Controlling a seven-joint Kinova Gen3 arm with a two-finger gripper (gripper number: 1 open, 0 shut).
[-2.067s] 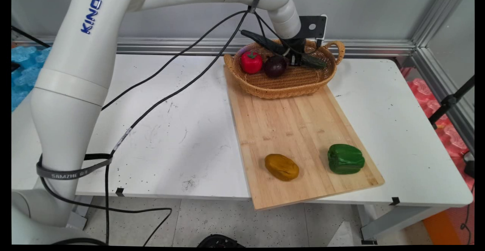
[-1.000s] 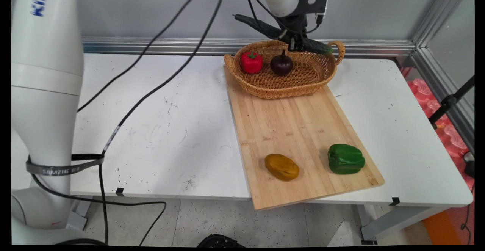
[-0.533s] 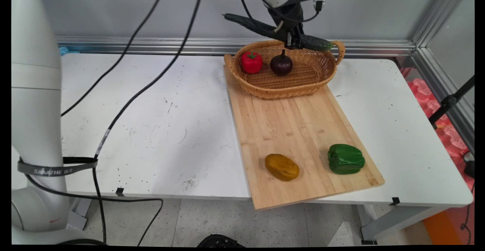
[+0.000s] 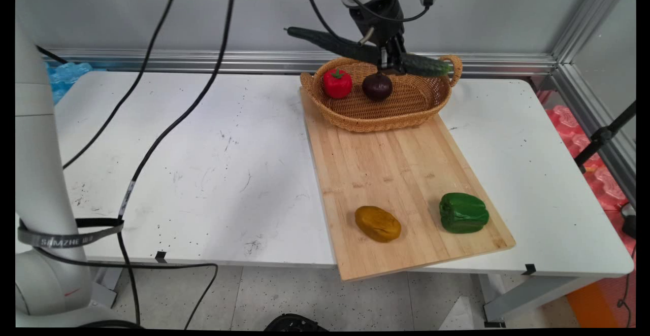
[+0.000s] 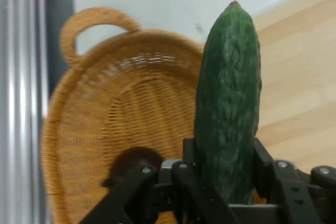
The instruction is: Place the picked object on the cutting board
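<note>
The gripper [image 4: 390,58] hangs above the far rim of the basket [image 4: 355,122], its fingers [image 5: 265,163] closed round a cucumber [image 4: 335,45], gripping it near the middle of its length. The cucumber is clear of the basket, held roughly level with its left end tilted a little upward. From the hand's own camera it runs straight away from the fingers over the basket's weave [image 5: 121,108].

In the basket lie a red pepper [image 4: 336,82] and a dark onion [image 4: 377,86], side by side, the onion just below the gripper. The basket sits on the far end of a wooden board [image 4: 396,173] that lies on the counter [image 4: 228,163]. On the board's near end are a brown potato [image 4: 377,223] and a green pepper [image 4: 463,212], well apart from each other.

With so long a thing held at the middle, I judge that a firm, steady grip and slow, level carriage suit best, with both ends kept clear of the basket's handle [image 4: 453,64] and the hanging cables [image 4: 167,133].
</note>
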